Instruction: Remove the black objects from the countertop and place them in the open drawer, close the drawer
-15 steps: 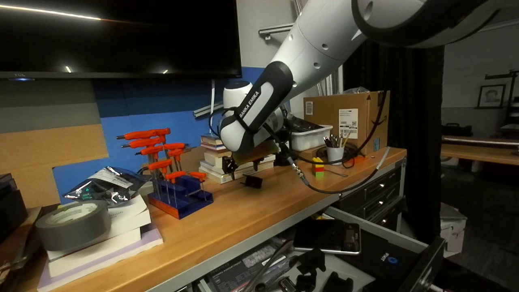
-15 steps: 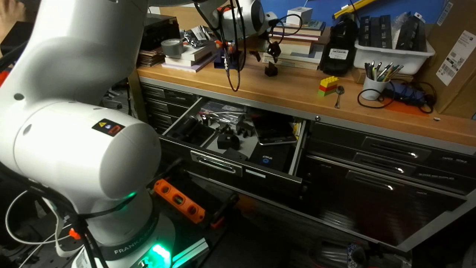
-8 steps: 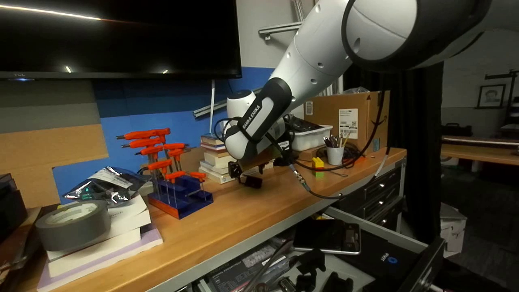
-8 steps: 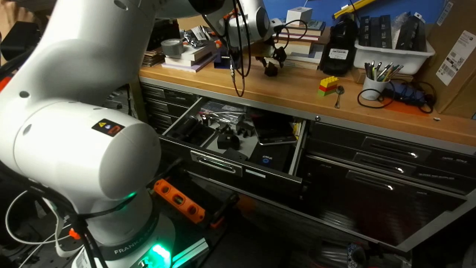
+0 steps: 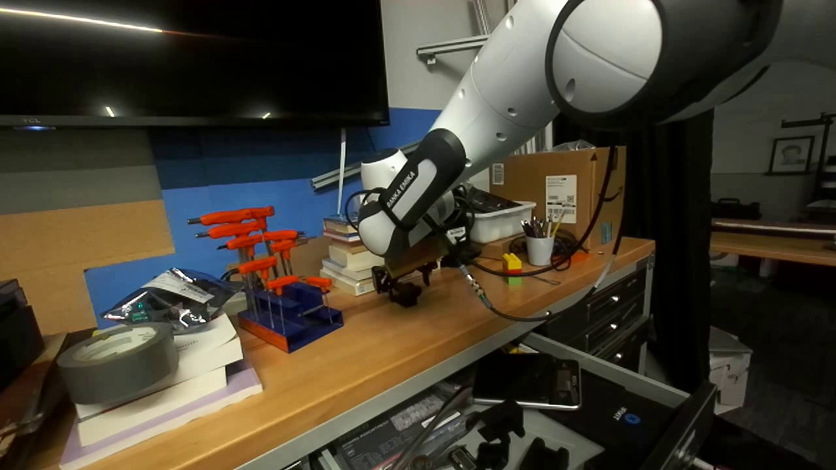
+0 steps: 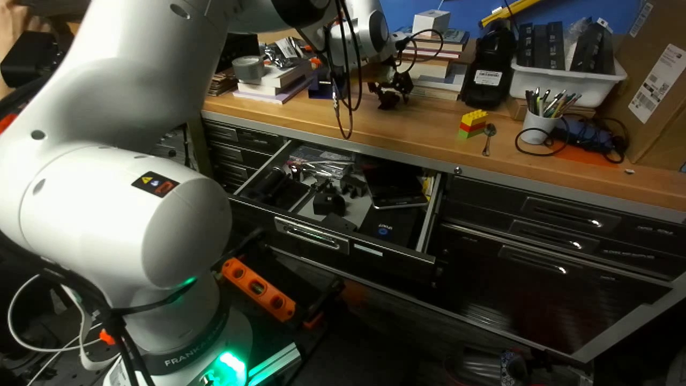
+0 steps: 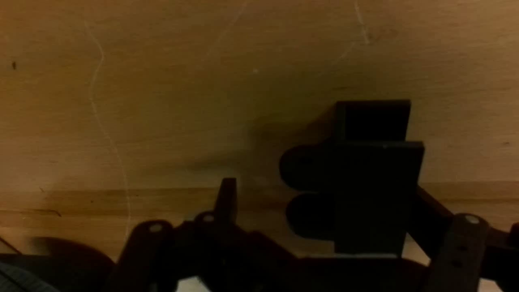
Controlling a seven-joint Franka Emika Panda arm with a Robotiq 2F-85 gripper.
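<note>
Black block (image 7: 375, 194) sits on the countertop (image 7: 182, 101) between the spread fingers (image 7: 228, 198) of the gripper (image 7: 324, 188), at or near one and clear of the other, so an off-centre squeeze could shove or twist it, and its rounded knobs (image 7: 304, 168) might let it slip.

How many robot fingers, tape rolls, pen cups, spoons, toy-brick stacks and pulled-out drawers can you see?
Robot fingers: 2
Tape roll: 1
Pen cup: 1
Spoon: 1
Toy-brick stack: 1
Pulled-out drawer: 1
Total: 7
</note>
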